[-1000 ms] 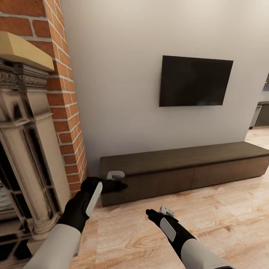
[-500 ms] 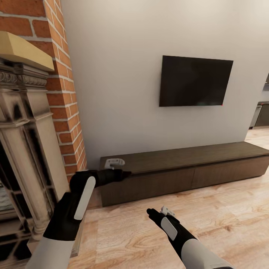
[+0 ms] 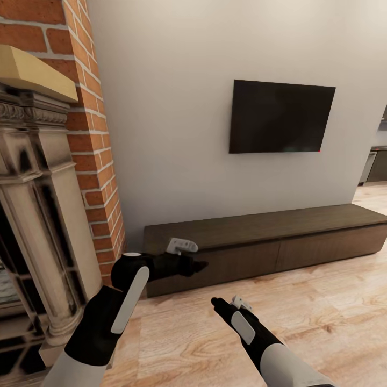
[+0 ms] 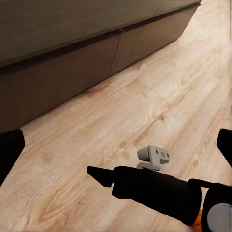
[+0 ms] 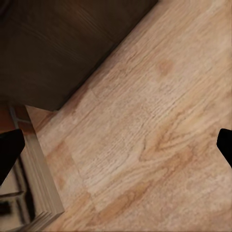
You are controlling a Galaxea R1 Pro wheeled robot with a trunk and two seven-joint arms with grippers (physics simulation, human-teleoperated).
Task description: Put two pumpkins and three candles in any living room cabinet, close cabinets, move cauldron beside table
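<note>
Two grippers empty, both spread as far as I can judge from the wrist views: left gripper (image 3: 200, 265) just in front of the cabinet (image 3: 269, 242) left drawer front, right gripper (image 3: 216, 304) lower over bare floor (image 3: 322, 301). Cabinet runs long to the right; left arm nearer, brick pillar (image 3: 94, 161) crowds its left side

We've got a dark-brown wood-grain cabinet (image 3: 269, 236) sitting on a pale honey plank floor (image 3: 322, 312) with wavy grain. The wall (image 3: 177, 107) is plain off-white, the TV (image 3: 281, 116) flat black. The brick column (image 3: 91, 134) is red-orange with pale mortar lines, and the fireplace surround (image 3: 37, 215) is mottled cream-grey. Our arms are black with white panels, sleeves light grey.
</note>
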